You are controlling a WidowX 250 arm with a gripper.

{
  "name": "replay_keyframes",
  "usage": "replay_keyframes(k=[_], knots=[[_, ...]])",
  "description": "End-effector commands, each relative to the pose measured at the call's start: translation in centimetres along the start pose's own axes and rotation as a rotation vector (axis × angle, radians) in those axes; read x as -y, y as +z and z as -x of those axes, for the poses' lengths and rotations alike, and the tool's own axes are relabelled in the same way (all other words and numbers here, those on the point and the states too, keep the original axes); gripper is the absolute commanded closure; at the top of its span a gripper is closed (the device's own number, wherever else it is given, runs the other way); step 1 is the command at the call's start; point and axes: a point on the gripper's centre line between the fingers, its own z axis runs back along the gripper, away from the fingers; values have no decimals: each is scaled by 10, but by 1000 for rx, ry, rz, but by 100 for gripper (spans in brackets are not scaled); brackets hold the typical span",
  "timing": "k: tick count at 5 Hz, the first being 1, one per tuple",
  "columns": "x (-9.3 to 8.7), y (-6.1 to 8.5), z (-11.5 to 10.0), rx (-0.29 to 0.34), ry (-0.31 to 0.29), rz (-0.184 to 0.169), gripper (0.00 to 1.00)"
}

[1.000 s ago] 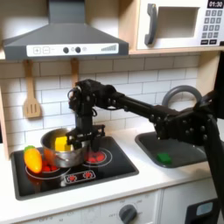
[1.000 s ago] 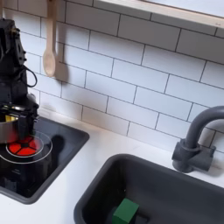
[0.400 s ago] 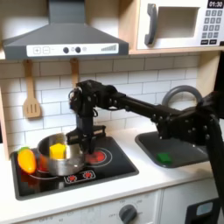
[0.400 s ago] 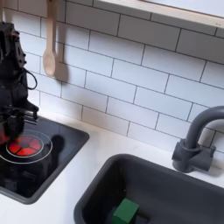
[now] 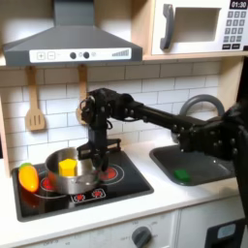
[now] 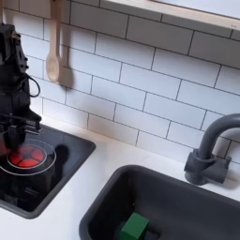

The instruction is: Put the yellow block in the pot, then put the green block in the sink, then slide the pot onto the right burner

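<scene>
The first exterior view faces the whole toy kitchen from the front, while the second exterior view sits closer, angled down; both share the stove (image 5: 82, 189) (image 6: 37, 169) and sink (image 5: 189, 165) (image 6: 178, 202).

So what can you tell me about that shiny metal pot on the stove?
The round, shiny stainless-steel pot has low straight sides and reflects its surroundings. It stands upright on the black cooktop, over the burner on the first exterior view's left. A small bright yellow block sits inside it. The black gripper is down at its rim on the first exterior view's right; whether the fingers pinch it is unclear. An orange-yellow oval toy lies beside it.
</scene>
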Motion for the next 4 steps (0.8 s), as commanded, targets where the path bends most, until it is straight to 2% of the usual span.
replay_keyframes(k=[1,3,4], knots=[[27,-3,-3,-4,-69,5,100],[47,-3,0,-1,-112,12,100],[50,-2,1,0,-112,14,100]])
